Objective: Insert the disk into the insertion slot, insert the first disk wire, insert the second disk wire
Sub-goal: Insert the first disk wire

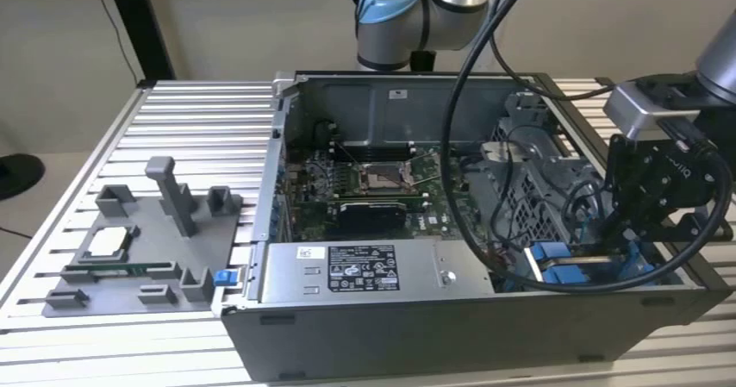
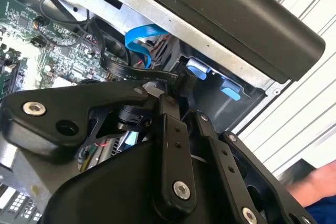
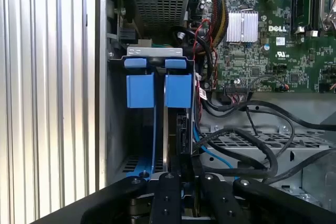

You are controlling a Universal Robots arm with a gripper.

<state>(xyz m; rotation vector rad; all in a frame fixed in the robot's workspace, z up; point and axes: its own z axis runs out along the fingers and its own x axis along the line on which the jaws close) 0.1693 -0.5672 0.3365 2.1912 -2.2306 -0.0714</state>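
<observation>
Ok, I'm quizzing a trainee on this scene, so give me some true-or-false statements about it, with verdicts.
The dark grey computer case lies open, its green motherboard showing. True.
The black gripper hangs over the grey plastic fixture tray. False: it is down inside the case, by the grey sheet-metal insertion slot at the exterior view's right.
The slot's plastic tabs are red. False: bright blue.
The case rests on a ribbed aluminium table. True.
</observation>
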